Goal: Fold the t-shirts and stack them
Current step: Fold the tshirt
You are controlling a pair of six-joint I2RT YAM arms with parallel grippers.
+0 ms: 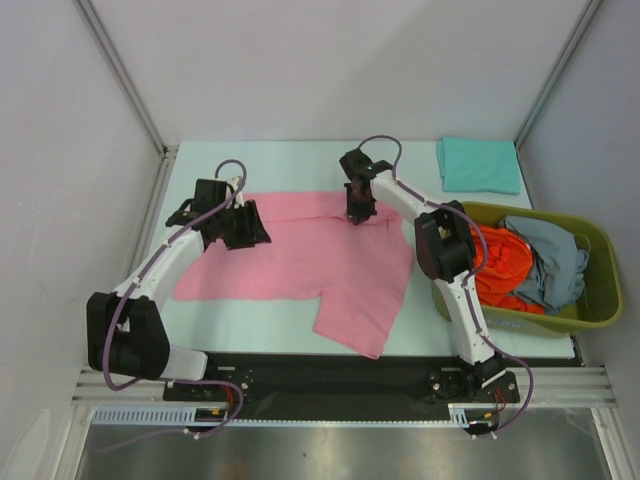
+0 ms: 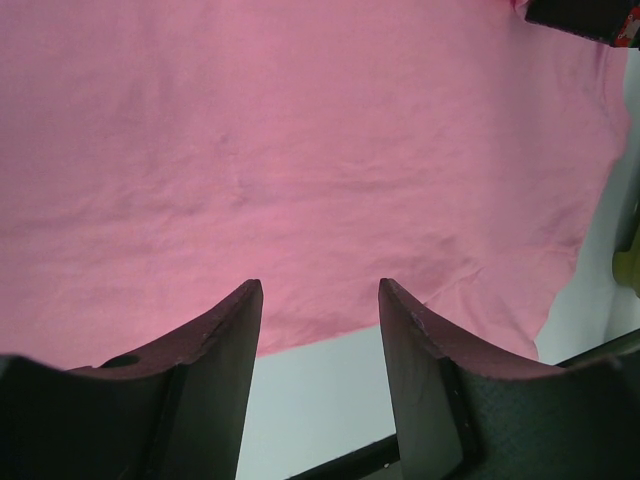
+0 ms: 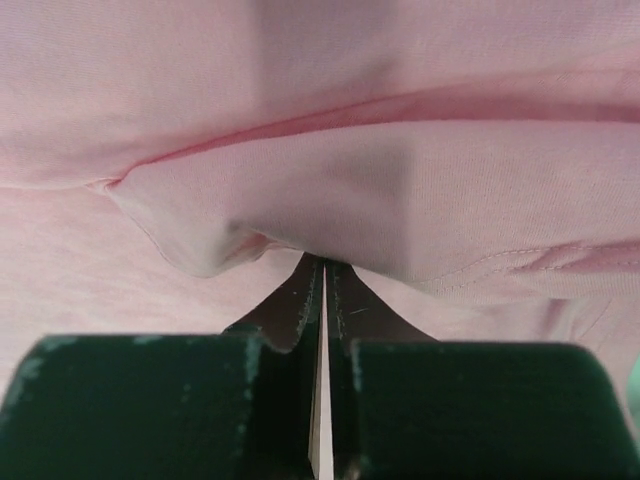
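Bench (image 1: 250,320): pink tee (image 1: 300,255) spread flat mid-bench for folding. Teal tee (image 1: 478,165) folded at far R corner, prob. the stack's start. R claw (image 3: 322,262) pinched on pink's far edge, prob. to lift. L claw (image 2: 320,290) half-wide over the left side, holding nothing.

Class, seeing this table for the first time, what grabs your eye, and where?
The pink t-shirt lies spread across the middle of the table, the right gripper shut on a fold at its far edge, the left gripper open over its left side. At the right, an olive-green basket holds an orange-red shirt and a grey-blue shirt, with a folded teal t-shirt beyond it.
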